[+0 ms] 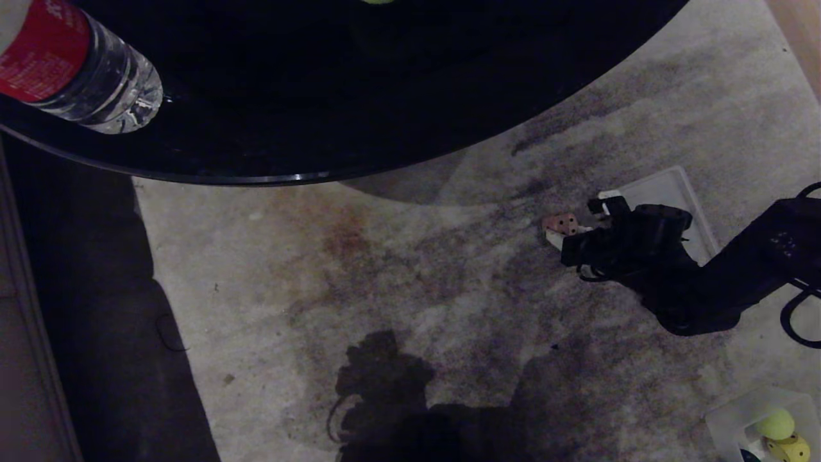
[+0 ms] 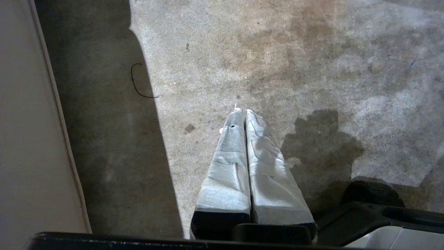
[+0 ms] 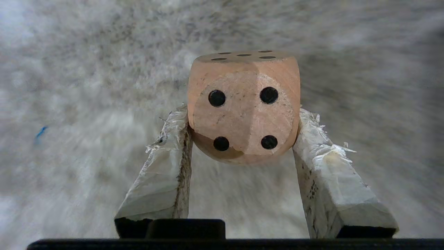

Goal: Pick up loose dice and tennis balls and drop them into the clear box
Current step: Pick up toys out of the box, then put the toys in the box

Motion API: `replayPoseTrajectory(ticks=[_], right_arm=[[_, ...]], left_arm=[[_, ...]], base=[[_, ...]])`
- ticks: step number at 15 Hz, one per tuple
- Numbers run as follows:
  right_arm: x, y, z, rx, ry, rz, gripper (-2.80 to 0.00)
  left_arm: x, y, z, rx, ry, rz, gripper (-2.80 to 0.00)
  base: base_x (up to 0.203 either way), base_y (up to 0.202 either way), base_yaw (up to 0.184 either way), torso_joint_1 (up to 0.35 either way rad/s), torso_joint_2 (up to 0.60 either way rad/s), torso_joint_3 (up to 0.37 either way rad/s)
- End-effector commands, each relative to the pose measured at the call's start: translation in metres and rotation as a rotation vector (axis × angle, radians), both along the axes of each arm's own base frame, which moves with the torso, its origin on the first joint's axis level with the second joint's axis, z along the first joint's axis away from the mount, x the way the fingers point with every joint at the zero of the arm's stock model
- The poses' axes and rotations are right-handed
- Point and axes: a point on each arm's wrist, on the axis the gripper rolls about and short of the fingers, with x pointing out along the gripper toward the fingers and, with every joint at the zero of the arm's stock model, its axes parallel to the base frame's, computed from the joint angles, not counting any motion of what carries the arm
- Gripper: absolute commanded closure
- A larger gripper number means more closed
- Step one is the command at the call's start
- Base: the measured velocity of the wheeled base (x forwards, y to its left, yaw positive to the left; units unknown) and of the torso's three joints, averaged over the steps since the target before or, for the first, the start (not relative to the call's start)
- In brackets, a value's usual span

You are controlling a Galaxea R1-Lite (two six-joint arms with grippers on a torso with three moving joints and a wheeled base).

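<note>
The tan die sits pinched between the two taped fingers of the right gripper, its four-dot face turned back toward the wrist and another dotted face up. The pads press on opposite flat sides, a sensible hold for a round-cornered cube that would likely squirm out if caught by its corners. Whether the die has left the carpet I cannot tell.

From where the robot looks down, the die and gripper are out at about three o'clock on the carpet, just beside the near corner of a flat translucent lid that lies at three o'clock from them. The clear box waits well apart, down at five o'clock, with a tennis ball and the yellow die already in it, so the carry should be a short swing that way.

The left gripper hangs idle over bare carpet, its padded fingers pressed together and holding nothing.

At eleven o'clock a water bottle lies on a dark round table.
</note>
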Motion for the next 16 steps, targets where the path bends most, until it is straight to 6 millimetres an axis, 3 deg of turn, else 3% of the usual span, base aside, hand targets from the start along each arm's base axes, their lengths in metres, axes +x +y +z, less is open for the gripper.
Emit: replayPoseTrajectory(ticks=[1,5,7,9,12,16], right_arm=[[-0.033,-0.014,0.04,0.003,-0.027,-0.026,0.0],[-0.106,-0.036,0.092,0.034,0.016,-0.084,0.0],[-0.157,-0.041,0.111,0.057,0.054,-0.11,0.0],[-0.215,-0.044,0.118,0.078,0.101,-0.154,0.0],[-0.299,-0.046,0.102,0.103,0.165,-0.203,0.0],[-0.377,-0.046,0.052,0.115,0.245,-0.262,0.0]], left_arm=[[0.0,0.0,0.0,-0.002,0.002,0.001,0.0],[0.0,0.0,0.0,0.0,0.002,0.001,0.0],[0.0,0.0,0.0,0.0,0.002,0.001,0.0],[0.0,0.0,0.0,-0.001,0.002,0.001,0.0],[0.0,0.0,0.0,0.0,0.002,0.001,0.0],[0.0,0.0,0.0,-0.002,0.002,0.001,0.0]], base=[[0.0,0.0,0.0,0.0,0.0,0.0],[0.0,0.0,0.0,0.0,0.0,0.0],[0.0,0.0,0.0,0.0,0.0,0.0],[0.0,0.0,0.0,0.0,0.0,0.0],[0.0,0.0,0.0,0.0,0.0,0.0],[0.0,0.0,0.0,0.0,0.0,0.0]])
